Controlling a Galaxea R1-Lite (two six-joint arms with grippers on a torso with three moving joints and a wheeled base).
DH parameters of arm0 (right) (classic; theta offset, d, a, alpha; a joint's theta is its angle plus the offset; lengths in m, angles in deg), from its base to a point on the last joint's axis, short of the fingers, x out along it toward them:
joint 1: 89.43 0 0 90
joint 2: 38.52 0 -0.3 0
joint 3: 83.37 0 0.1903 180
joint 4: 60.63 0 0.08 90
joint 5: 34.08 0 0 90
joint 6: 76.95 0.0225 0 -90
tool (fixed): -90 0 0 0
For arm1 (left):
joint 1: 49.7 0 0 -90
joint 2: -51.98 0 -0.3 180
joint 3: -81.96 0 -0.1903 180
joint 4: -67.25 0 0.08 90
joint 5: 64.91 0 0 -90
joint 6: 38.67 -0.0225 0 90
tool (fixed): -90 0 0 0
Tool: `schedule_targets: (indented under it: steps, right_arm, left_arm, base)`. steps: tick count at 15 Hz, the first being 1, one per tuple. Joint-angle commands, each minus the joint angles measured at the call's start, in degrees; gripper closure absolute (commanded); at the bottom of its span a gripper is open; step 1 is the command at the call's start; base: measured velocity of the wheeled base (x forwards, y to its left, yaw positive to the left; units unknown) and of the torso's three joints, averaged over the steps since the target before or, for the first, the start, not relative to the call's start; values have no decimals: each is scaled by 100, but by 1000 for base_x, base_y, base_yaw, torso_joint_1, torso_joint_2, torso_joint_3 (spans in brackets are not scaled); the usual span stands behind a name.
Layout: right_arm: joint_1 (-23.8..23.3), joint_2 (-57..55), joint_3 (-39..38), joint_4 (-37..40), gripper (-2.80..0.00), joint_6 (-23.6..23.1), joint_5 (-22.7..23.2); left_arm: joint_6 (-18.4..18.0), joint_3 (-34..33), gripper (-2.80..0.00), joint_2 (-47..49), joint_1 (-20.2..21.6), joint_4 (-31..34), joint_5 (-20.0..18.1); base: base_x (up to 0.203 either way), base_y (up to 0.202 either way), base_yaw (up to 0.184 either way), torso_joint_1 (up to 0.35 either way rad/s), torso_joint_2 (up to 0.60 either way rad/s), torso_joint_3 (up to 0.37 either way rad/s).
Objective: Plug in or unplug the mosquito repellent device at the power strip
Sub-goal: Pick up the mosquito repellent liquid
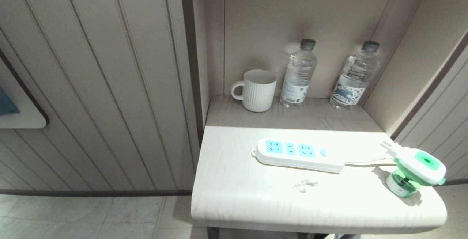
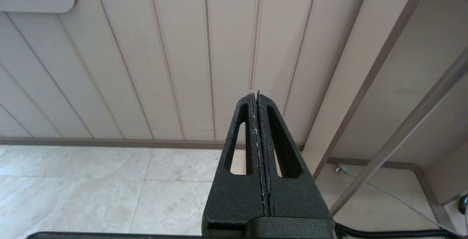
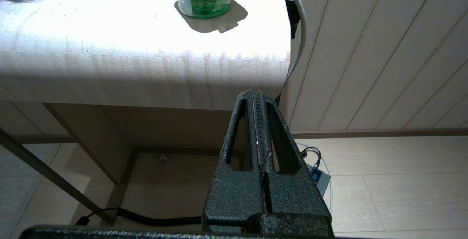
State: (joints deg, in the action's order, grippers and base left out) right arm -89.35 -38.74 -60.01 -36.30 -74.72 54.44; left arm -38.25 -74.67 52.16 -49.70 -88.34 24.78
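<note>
Wall panel (image 1: 91,85): ribbed beige panelling left of the alcove, above pale floor tiles (image 1: 73,217).
Left gripper (image 2: 257,94): low beside the table, facing the panelling; fingers pressed together, holding nothing.
Mug (image 1: 256,90): white, ribbed, at the back of the table (image 1: 237,202), handle to the left.
Water bottles: two clear ones with dark caps, one (image 1: 298,74) just right of the mug, the other (image 1: 354,76) further right.
Power strip (image 1: 298,155): lies flat mid-table, light-blue sockets up, all free; white cord (image 1: 369,163) runs off to the right.
Mosquito repellent device (image 1: 415,167): unplugged, near the table's right front corner, right of the strip, resting on its green bottle, prongs tilted up toward the strip.
Right gripper (image 3: 259,94): below the table's front edge, fingers closed together, empty.
</note>
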Motion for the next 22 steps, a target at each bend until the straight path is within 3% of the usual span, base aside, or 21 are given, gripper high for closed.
schedule_targets:
  steps: [1, 22]
  right_arm:
    - [1, -13, 0, 0, 0, -3, -1]
    - [1, 13, 42, 28, 0, -87, 24]
  left_arm:
    - [1, 0, 0, 8, 0, 2, -2]
    - [-25, 0, 0, -1, 0, 2, -13]
  base:
    - [0, 0, 0, 0, 0, 0]
    - [0, 0, 0, 0, 0, 0]
